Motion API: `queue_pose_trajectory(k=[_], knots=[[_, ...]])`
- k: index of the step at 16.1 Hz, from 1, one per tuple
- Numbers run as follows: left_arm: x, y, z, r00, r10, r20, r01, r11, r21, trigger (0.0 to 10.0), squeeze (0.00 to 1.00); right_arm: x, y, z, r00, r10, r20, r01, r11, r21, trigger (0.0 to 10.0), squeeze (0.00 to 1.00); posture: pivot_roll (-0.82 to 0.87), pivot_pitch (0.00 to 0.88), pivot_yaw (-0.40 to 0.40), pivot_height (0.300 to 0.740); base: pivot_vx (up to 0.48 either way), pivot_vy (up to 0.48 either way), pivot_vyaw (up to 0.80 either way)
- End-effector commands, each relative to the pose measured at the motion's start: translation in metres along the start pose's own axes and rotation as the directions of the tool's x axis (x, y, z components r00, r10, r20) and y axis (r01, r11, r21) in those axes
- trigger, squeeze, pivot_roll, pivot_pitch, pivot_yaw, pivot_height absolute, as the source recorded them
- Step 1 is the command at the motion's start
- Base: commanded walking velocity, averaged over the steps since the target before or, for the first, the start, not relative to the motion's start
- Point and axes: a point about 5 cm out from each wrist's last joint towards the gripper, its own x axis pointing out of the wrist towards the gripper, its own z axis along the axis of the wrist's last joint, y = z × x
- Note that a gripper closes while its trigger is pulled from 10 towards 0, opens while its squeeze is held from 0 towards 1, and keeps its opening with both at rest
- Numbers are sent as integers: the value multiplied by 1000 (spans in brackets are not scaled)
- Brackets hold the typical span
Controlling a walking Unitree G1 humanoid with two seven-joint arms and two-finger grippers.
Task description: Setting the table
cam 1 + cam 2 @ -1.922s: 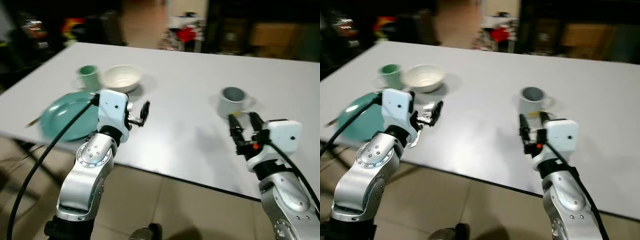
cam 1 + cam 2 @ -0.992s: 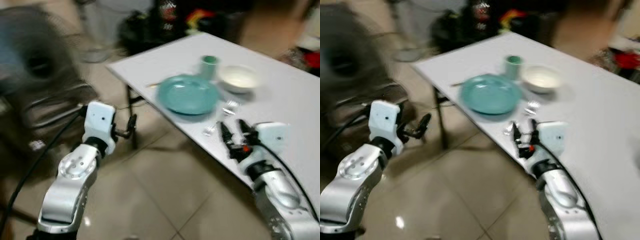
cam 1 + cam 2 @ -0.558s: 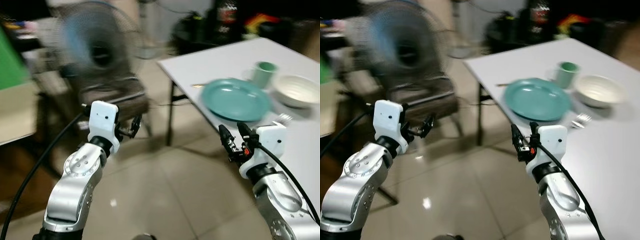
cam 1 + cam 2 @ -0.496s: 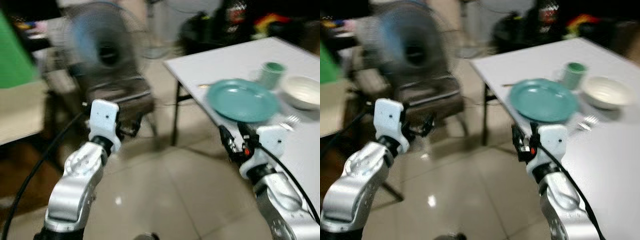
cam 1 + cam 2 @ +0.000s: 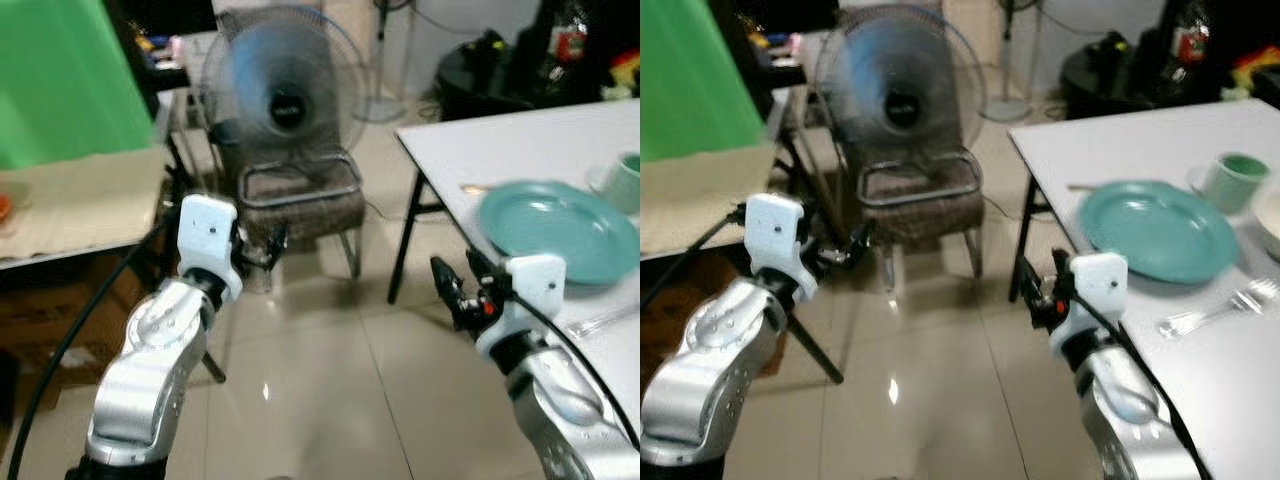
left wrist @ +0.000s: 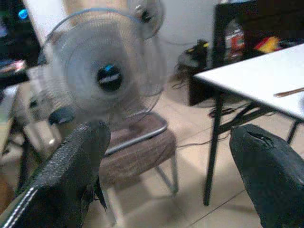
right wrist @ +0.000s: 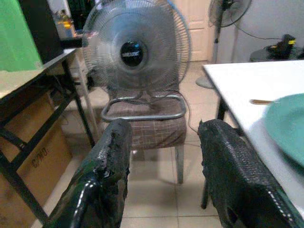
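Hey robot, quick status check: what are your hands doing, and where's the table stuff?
Left gripper open, empty. Right gripper open, empty. Teal plate, green cup, fork on white table. Chair with fan ahead.

Fan (image 5: 902,87) on padded chair (image 5: 921,203); green screen (image 5: 62,80) beside (second fan (image 7: 229,10) behind).

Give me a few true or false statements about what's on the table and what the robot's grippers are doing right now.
1. The fan stands on the chair. True.
2. The fork lies on the plate. False: it lies on the table beside the plate.
3. Both grippers are empty and open. True: left gripper and right gripper hold nothing.
4. The cup is red. False: it is green.
5. The right gripper touches the plate. False: it hangs above the floor, apart from the table.
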Motion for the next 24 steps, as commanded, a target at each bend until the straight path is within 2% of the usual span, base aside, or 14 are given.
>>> queue_pose_trajectory(k=[1, 9, 17, 18, 19, 24], knots=[[-2, 4, -1, 1000, 12, -5, -12, 1000, -9, 10000, 0, 2, 4, 0, 999, 42, -4, -42, 999, 3, 10000, 275, 9, 0, 48, 740, 255, 0, 800], [-6, 7, -1, 999, 38, -6, -38, 999, -20, 10000, 0, 6, 10, -1, 993, 114, -20, -114, 993, -17, 10000, 259, 27, 0, 26, 740, 308, 0, 800], [-12, 11, -6, 999, 24, -35, -24, 1000, 12, 10000, 0, 5, 15, -4, 993, 112, -21, -113, 994, -13, 10000, 251, 46, 0, 33, 740, 335, 0, 800], [-11, 11, -5, 999, 20, -32, -19, 1000, 19, 10000, 0, 5, 13, -4, 996, 93, -17, -93, 996, -4, 10000, 169, 46, 0, 33, 740, 334, 0, 0], [-10, 13, -4, 999, 22, -31, -21, 999, 26, 10000, 0, 5, 13, -5, 997, 76, -10, -76, 997, 8, 10000, 0, 46, 0, 37, 740, 334, 0, 0], [-10, 13, -6, 999, 15, -37, -14, 999, 36, 10000, 0, 7, 12, -7, 998, 55, -10, -54, 998, 36, 10000, 0, 52, 0, 41, 740, 328, 0, 0]])
